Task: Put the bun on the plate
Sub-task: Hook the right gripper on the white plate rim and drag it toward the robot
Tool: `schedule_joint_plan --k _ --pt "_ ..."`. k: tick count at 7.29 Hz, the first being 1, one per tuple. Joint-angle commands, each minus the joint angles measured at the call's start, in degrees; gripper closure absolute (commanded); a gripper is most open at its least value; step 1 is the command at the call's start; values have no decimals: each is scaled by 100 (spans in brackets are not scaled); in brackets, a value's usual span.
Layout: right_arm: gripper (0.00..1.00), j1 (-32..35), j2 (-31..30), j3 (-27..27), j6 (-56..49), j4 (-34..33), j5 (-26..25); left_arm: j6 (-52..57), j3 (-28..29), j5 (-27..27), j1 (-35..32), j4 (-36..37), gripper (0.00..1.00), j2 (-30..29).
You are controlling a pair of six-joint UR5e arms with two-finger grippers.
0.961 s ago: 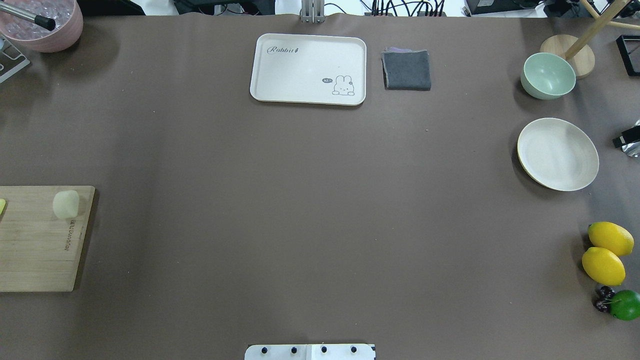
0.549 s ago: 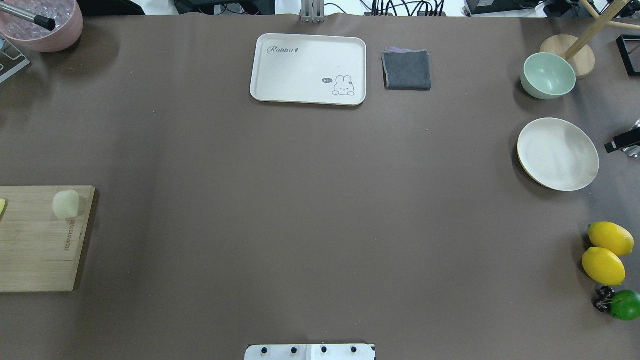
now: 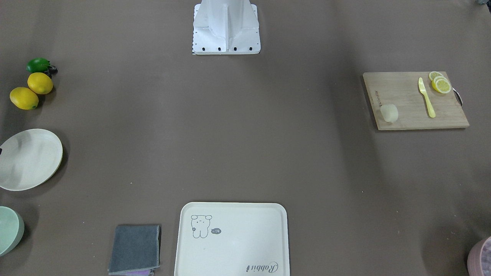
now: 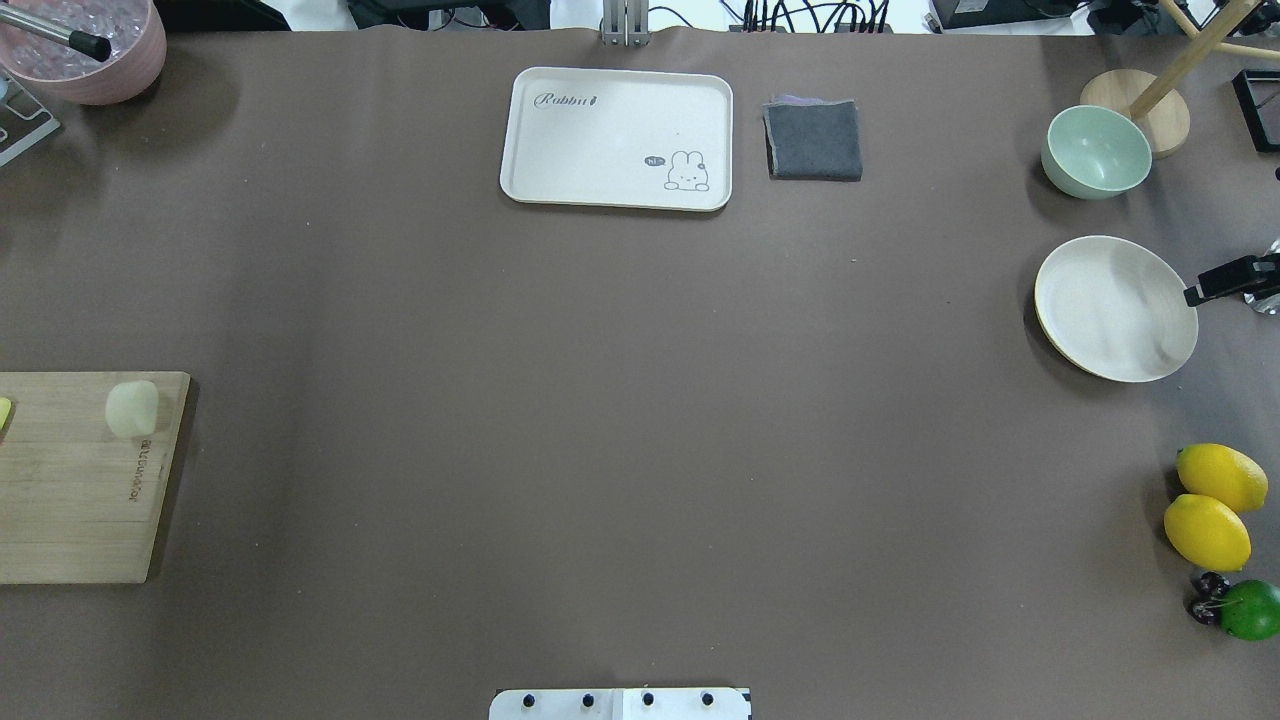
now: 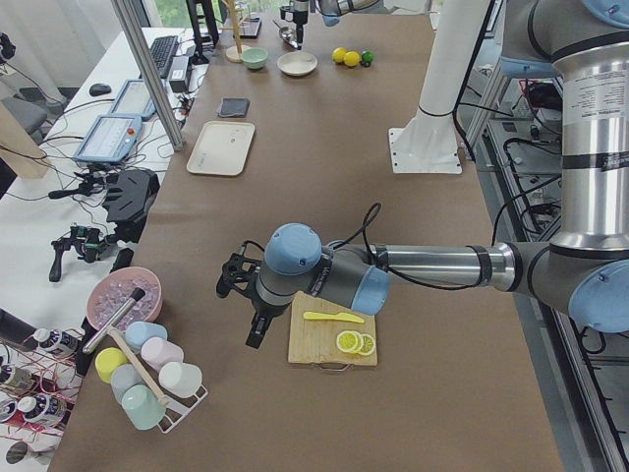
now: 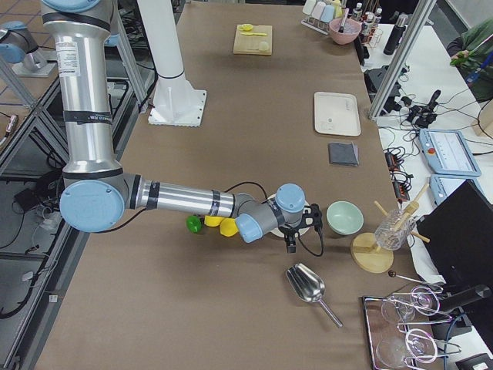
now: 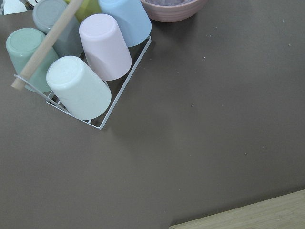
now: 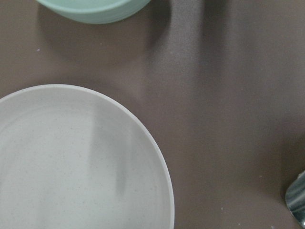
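The bun (image 4: 132, 408), a small pale cream lump, lies on the wooden cutting board (image 4: 70, 500) at the table's left edge; it also shows as the bun (image 3: 389, 113) in the front-facing view. The round off-white plate (image 4: 1115, 308) lies far right with nothing on it. A black finger of my right gripper (image 4: 1215, 283) reaches in at the plate's right rim; whether it is open I cannot tell. The right wrist view looks down on the plate (image 8: 71, 157). My left gripper (image 5: 253, 313) hangs beyond the board's end, near the cup rack; its state cannot be told.
A rabbit tray (image 4: 617, 138) and grey cloth (image 4: 813, 139) lie at the far middle. A green bowl (image 4: 1096, 151) is behind the plate, two lemons (image 4: 1212, 505) and a lime (image 4: 1250, 609) in front. A knife (image 3: 426, 97) and lemon slices (image 3: 440, 83) share the board.
The right gripper's black finger has slid leftward from the table's right edge to the plate's right rim. The bun and the plate have stayed put.
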Motion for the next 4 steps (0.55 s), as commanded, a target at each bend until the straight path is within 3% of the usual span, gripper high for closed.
schedule_joint_plan --k 1,4 --pt "0 -210 20 -8 107 11 -26 -41 4 0 4 -1 2 -43" --pt "0 -264 -59 -131 89 19 0 -59 4 9 -5 -1 2 -69"
